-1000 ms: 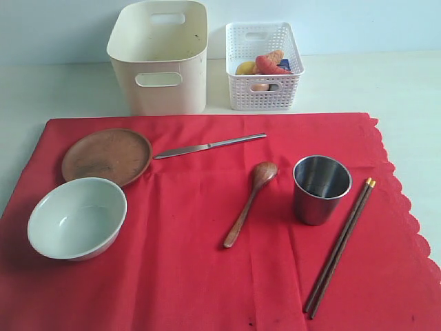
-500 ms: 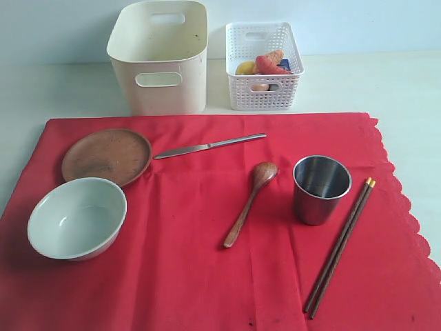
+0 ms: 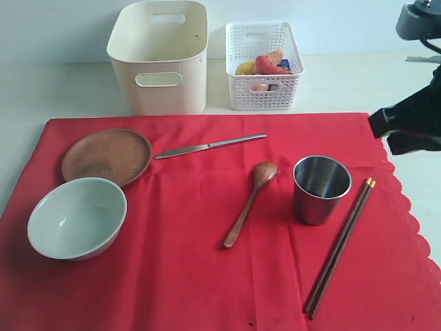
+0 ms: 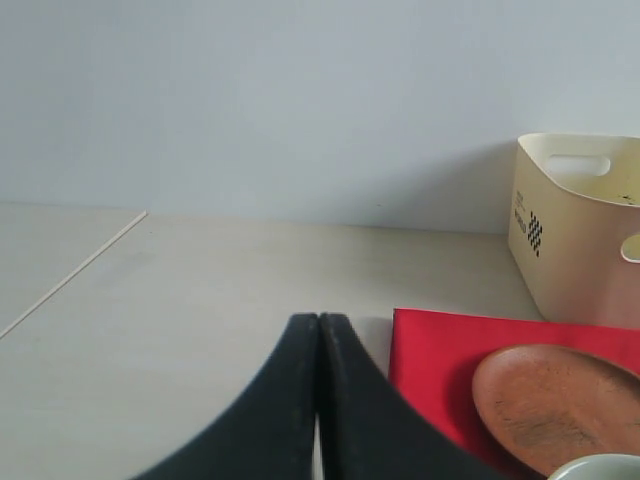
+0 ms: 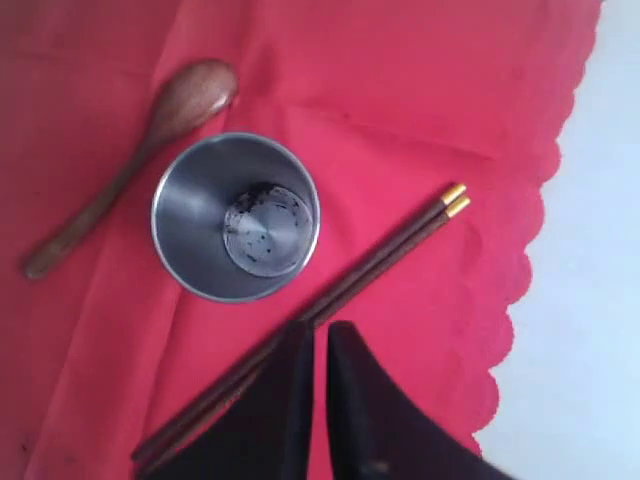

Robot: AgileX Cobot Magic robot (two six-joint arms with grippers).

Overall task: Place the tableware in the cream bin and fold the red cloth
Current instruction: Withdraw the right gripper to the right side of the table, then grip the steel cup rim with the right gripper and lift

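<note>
I am hovering the right gripper (image 5: 320,332), jaws parted a crack and empty, over the chopsticks (image 5: 380,258) lying right of the steel cup (image 5: 236,215) on the red cloth (image 5: 400,80); thin, stiff, probably slippery, so I am planning a mid-length pinch; left gripper (image 4: 318,322) closed, empty.

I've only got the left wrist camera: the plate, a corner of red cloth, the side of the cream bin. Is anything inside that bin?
Observer: No. From the exterior view the cream bin looks empty.
Operator: What lies at the far right of the cloth?
Observer: The chopsticks lie side by side near the scalloped edge of the red cloth, orange tips pointing toward the back.
Operator: And where is the right gripper?
Observer: The right gripper hangs above the chopsticks, beside the upright steel cup, jaws barely parted and holding nothing.
</note>
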